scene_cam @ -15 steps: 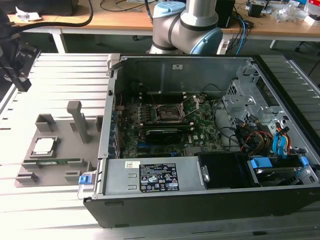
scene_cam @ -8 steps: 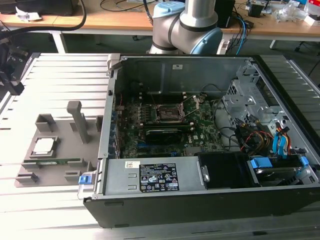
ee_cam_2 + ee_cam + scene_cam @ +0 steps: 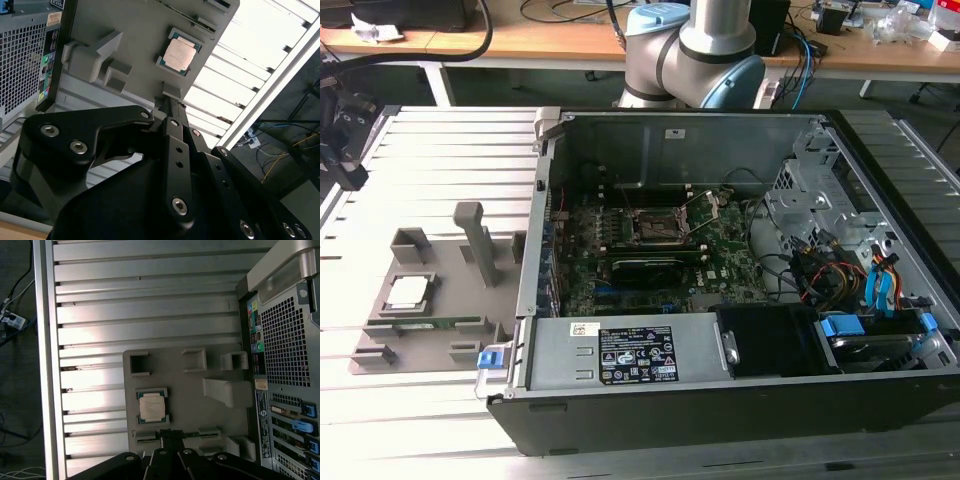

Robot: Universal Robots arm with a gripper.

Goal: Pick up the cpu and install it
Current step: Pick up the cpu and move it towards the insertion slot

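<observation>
The cpu (image 3: 408, 291), a small square chip with a silvery top, lies flat in its seat on the grey fixture plate (image 3: 440, 335) at the exterior view's left, outside the computer case. It also shows in both wrist views, cpu (image 3: 180, 54) and cpu (image 3: 152, 406). My black gripper (image 3: 169, 434) hangs above the fixture's edge, a short way from the chip and not touching it. Its fingers (image 3: 172, 125) lie together, shut on nothing. The motherboard socket (image 3: 660, 225) sits inside the open case, with its metal frame around it.
The open computer case (image 3: 720, 330) fills the middle and right of the ribbed metal table (image 3: 420, 160). Grey upright blocks (image 3: 475, 240) stand on the fixture plate. The arm's base (image 3: 695, 50) is behind the case. Cables and drive bays (image 3: 860, 280) crowd the case's right side.
</observation>
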